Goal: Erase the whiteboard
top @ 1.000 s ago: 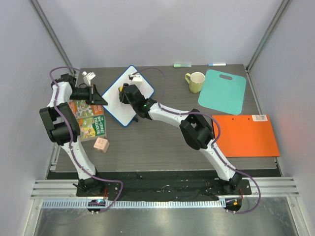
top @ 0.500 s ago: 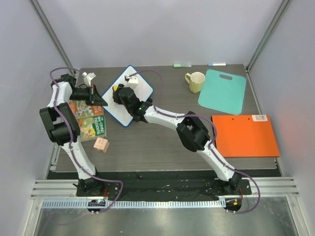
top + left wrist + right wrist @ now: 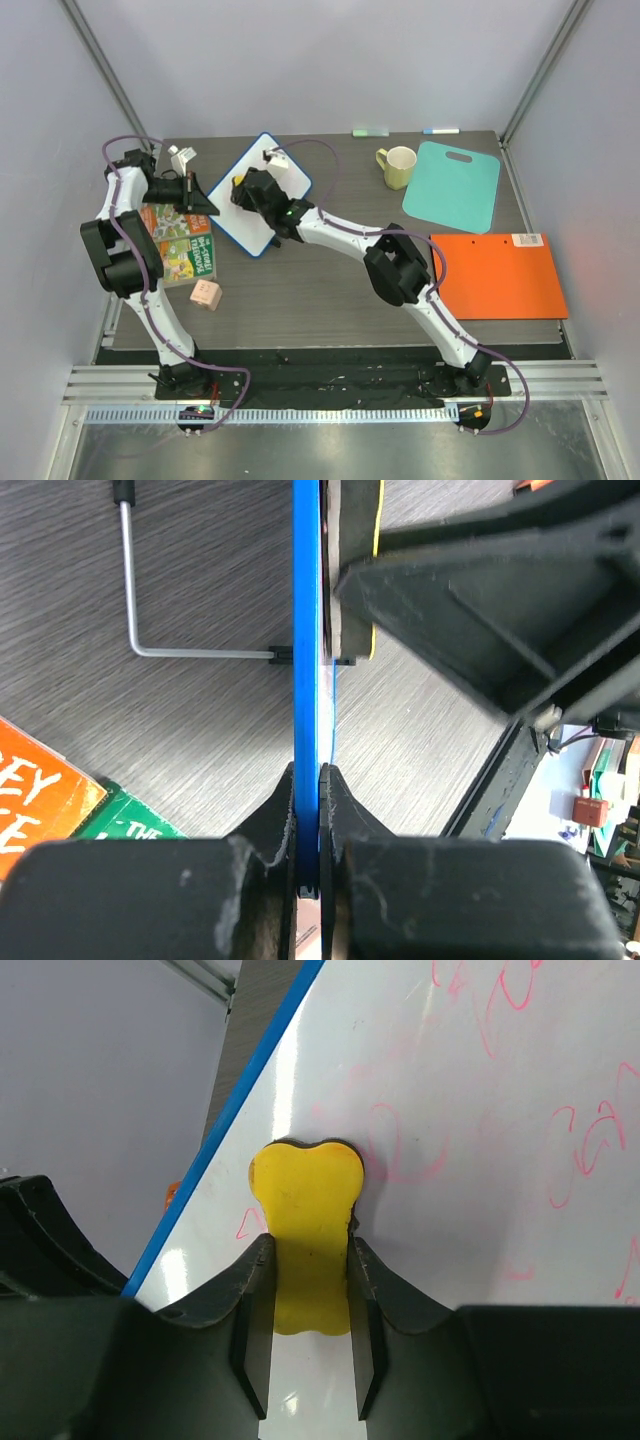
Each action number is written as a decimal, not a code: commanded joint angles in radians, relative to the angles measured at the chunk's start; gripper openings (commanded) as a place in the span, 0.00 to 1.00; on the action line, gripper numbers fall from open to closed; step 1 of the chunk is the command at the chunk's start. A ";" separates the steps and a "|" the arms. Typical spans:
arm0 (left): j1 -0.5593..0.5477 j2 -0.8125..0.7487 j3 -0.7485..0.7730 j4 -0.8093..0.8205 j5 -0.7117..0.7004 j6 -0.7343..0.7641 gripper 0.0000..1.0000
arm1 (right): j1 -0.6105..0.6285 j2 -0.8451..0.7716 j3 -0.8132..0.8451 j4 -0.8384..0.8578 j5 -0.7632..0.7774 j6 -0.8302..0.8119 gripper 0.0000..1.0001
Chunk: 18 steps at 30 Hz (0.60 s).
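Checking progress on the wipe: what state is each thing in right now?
whiteboard: tilted up, pink scribbles on it.
left claw: shut on the whiteboard's blue rim.
eraser: pressed against the whiteboard's face.
right claw: shut on the eraser.
mug: upright.
orange folder: closed, lying flat.

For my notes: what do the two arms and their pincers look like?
Left arm and right arm alike: white links, bulky black joint housings, black bases. A purple cable loops along each. A green light glows near the right wrist. The pincer fingers are matte black, scuffed.
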 commanded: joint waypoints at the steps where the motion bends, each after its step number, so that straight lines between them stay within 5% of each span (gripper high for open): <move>1: -0.085 -0.063 -0.047 -0.107 -0.062 0.133 0.00 | -0.116 0.076 -0.077 -0.187 -0.068 0.026 0.01; 12: -0.085 -0.077 -0.056 -0.117 -0.072 0.149 0.00 | -0.124 0.050 -0.129 -0.169 -0.117 -0.047 0.01; 18: -0.095 -0.080 -0.069 -0.111 -0.084 0.153 0.00 | -0.020 0.036 -0.097 -0.170 -0.125 -0.161 0.01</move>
